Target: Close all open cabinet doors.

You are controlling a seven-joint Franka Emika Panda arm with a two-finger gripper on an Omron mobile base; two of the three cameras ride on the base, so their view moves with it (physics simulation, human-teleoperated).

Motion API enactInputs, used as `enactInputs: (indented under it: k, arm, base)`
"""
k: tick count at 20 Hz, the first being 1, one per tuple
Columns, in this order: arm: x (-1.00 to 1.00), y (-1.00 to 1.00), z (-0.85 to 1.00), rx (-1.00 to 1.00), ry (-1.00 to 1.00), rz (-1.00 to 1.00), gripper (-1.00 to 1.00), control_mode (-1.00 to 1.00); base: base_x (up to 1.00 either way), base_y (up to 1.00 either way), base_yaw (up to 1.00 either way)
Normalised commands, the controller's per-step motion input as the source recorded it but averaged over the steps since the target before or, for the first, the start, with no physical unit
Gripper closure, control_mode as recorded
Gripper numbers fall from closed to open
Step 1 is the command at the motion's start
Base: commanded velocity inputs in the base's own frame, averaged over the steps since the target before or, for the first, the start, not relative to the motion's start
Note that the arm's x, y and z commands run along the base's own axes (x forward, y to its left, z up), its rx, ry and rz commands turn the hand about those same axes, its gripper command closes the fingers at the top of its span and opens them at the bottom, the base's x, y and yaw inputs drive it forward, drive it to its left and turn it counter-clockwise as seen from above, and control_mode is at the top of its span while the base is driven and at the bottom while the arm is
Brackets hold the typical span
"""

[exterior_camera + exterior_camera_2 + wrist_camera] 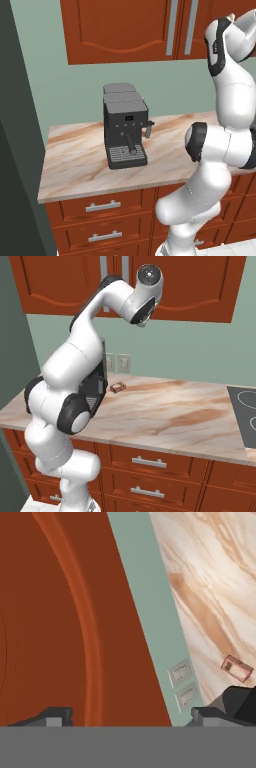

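The reddish-brown wooden wall-cabinet doors [125,25] with arched raised panels are mounted above the counter, against the pale green wall, and two long vertical grey bar handles [172,27] are seen side by side where two doors meet. In both base views the door faces lie flush in one plane. The white arm is raised high, with its hand up at the level of the doors – in the right base view the wrist is seen in front of the seam between two doors. In the hand view the two-finger gripper [130,717] is presented with its dark fingertips [55,716] set wide apart, so the claw is open and nothing is held between them; a door panel [60,612] is seen very close ahead, though contact cannot be determined. Below, the marbled beige stone countertop [75,155] carries a dark grey espresso machine [125,127] toward the left, standing upright. A small reddish-brown rectangular block [118,388] lies on the counter near the wall, just below a pair of pale wall outlets [117,362]. Low wooden drawer fronts with short horizontal silver handles [148,461] are fitted beneath the counter – a black cooktop [242,416] is set into it at the far right.
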Motion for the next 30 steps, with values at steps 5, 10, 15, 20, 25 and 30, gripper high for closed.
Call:
enactInputs:
  k: [5,10,15,20,25,30]
  arm:
    - [-0.54,-0.09,0.00,-0.04,-0.01,-0.01,-1.00,-1.00]
    - [-0.68,0.00,-0.04,-0.15,-0.02,0.00,-1.00,-1.00]
    - [-0.69,0.02,-0.15,-0.28,-0.03,0.00,-1.00,-1.00]
    - [-0.63,0.14,-0.21,-0.38,0.00,0.12,-1.00,-1.00]
    - [-0.58,0.30,-0.25,-0.36,-0.01,0.31,-1.00,-1.00]
    - [-0.56,0.47,-0.19,-0.39,0.08,0.43,-1.00,-1.00]
  base:
    - [0.00,0.00,0.00]
    - [0.00,0.00,0.00]
    - [0.00,0.00,0.00]
    - [0.00,0.00,0.00]
    - [0.00,0.00,0.00]
    - [0.00,0.00,0.00]
